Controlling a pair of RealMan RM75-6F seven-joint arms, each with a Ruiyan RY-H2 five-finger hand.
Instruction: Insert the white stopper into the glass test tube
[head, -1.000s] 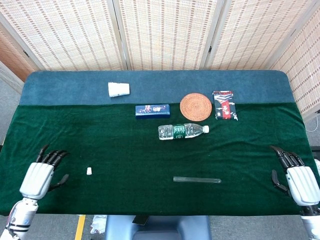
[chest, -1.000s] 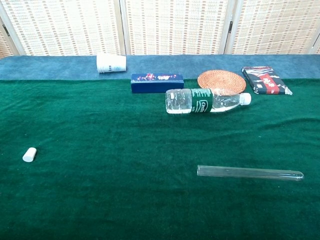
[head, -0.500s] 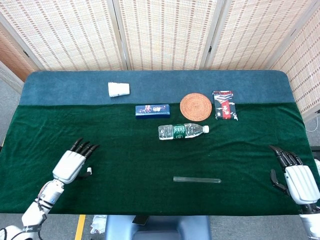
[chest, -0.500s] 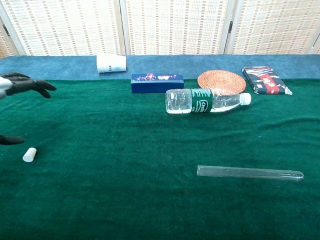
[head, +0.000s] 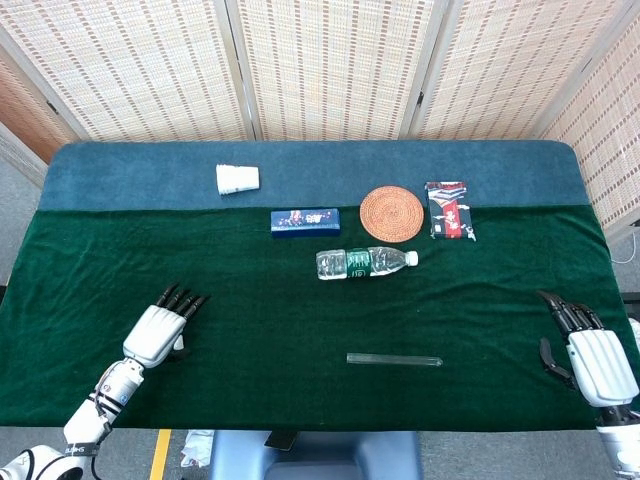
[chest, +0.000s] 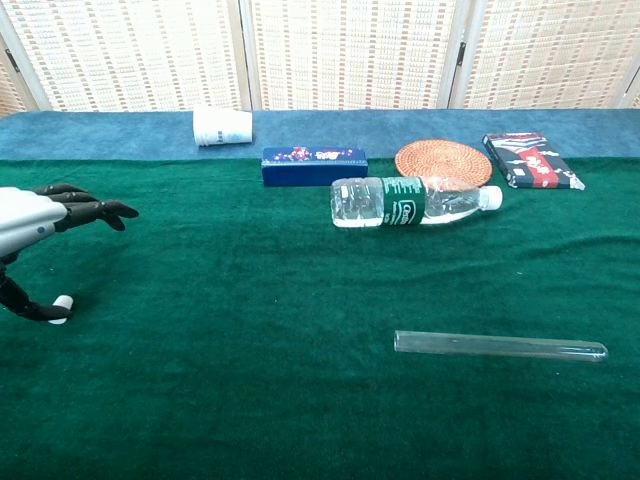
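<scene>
White stopper (chest: 63, 301) at the far left edge of the chest view, lying on the green cloth (chest: 250, 300), partly hidden behind the thumb of the left hand (chest: 40, 215); partly visible at the right edge of that hand in the head view. Left hand (head: 158, 330) low over the stopper at lower left of the head view, fingers stretched forward and apart, thumb tip down beside or against the stopper; whether touching, cannot tell; nothing lifted. Glass test tube (chest: 500, 346) flat on the cloth at lower right of the chest view, lengthwise across the frame, well apart from the stopper. Right hand (head: 592, 355) at the lower right corner of the head view, fingers spread, holding nothing. Further up: water bottle (chest: 412, 201) on its side, blue box (chest: 314, 165), round woven coaster (chest: 441, 160), dark packet (chest: 530, 160), paper cup (chest: 221, 126) tipped over.
</scene>
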